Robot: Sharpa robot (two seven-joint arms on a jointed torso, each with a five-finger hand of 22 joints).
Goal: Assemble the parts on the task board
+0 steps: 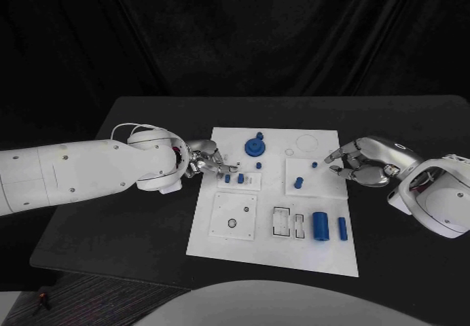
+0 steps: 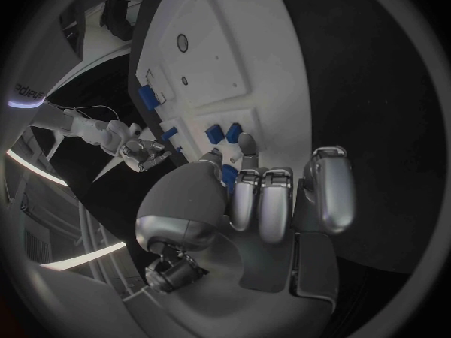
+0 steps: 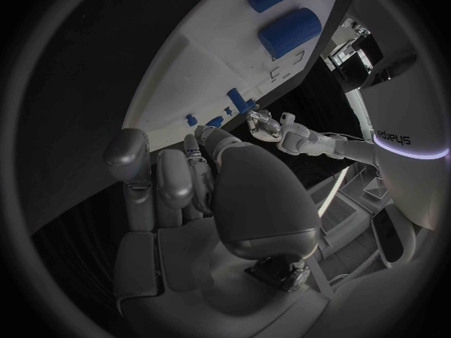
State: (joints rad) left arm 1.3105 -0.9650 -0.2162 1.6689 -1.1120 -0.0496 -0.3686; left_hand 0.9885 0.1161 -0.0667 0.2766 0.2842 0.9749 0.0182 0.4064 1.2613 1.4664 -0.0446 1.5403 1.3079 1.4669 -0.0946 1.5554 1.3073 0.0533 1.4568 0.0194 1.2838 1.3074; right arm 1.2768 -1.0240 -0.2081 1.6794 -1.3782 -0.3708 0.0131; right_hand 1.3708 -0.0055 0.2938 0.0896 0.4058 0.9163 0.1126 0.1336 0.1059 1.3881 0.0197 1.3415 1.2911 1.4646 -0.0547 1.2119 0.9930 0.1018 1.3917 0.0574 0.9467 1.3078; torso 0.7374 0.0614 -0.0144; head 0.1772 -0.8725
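The white task board point(image 1: 279, 255) lies in the middle of the black table. On it are blue parts: a round gear-like part point(image 1: 255, 145), two small pieces point(image 1: 233, 178) side by side, small pegs point(image 1: 297, 182), and two cylinders point(image 1: 319, 226) near the front right. My left hand point(image 1: 210, 163) is at the board's left edge, its fingertips point(image 2: 247, 144) above the board beside the two small pieces point(image 2: 222, 134). A sliver of blue point(image 2: 228, 177) shows between thumb and fingers; I cannot tell if it is held. My right hand point(image 1: 357, 165) hovers at the board's right edge, fingers curled in on nothing.
A square white plate point(image 1: 233, 216) with a hole lies at the board's front left, with slotted outlines point(image 1: 287, 222) beside it. Bare black table point(image 1: 128, 231) runs round the board on all sides. The thick cylinder point(image 3: 289, 30) lies apart from my right hand point(image 3: 207, 195).
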